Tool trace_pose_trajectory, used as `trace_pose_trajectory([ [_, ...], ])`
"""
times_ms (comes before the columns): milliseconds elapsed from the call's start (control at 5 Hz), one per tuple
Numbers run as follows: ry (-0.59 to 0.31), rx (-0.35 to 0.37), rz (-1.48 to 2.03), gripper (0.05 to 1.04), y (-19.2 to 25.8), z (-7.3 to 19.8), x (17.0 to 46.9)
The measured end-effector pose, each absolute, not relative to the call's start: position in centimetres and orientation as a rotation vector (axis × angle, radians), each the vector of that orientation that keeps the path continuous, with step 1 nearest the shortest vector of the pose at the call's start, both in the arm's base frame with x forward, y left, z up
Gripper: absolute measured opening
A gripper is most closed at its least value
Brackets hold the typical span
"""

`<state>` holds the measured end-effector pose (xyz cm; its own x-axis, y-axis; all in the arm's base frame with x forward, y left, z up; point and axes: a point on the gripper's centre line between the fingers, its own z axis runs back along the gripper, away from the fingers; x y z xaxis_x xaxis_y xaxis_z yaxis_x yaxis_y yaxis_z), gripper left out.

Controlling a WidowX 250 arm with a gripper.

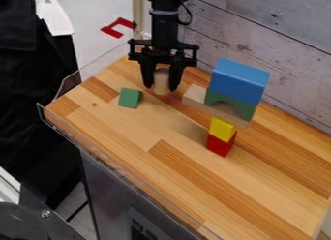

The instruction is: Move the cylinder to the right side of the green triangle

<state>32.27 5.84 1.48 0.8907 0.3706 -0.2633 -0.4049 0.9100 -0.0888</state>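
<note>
Now, wooden cylinder point(161, 81): upright, between the two sides of the pincer, up and to the right of the green block in the camera's view, on the wall side; whether its base touches the table point(271, 186) I cannot tell.
Pincer point(161, 79): pointing down, narrowed onto the cylinder, one finger against each side.
Green block point(129, 97): lying by itself, just beside the cylinder but apart from it; it would be the triangle of the task.
Tower: red block point(220, 145) at the foot, yellow block point(223, 129) on it, a wooden plank point(194, 97) across that, then a green arch point(248, 109) with a blue block point(239, 82) on top.
Risk to the tower: the plank's left end juts out near the pincer, so a swing to the right could clip it and topple the lot, top-heavy as it looks on that slim foot.
Risk to the cylinder: round sides may roll or slip if the hold is off-centre, and letting go high or tilted could tip it.
Risk to the green block: a low sweep left could shove it, spoiling the side-by-side placing.
</note>
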Motion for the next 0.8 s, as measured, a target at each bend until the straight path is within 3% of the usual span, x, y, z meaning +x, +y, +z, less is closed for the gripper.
trace_pose_trajectory([
  [400, 0.267, -0.162, 0.404, 0.544, 5.4, -0.3, 32.2],
  [600, 0.267, -0.157, 0.410, 0.603, 5.5, -0.3, 32.2],
  [800, 0.277, -0.149, 0.427, 0.907, 5.5, -0.3, 32.0],
])
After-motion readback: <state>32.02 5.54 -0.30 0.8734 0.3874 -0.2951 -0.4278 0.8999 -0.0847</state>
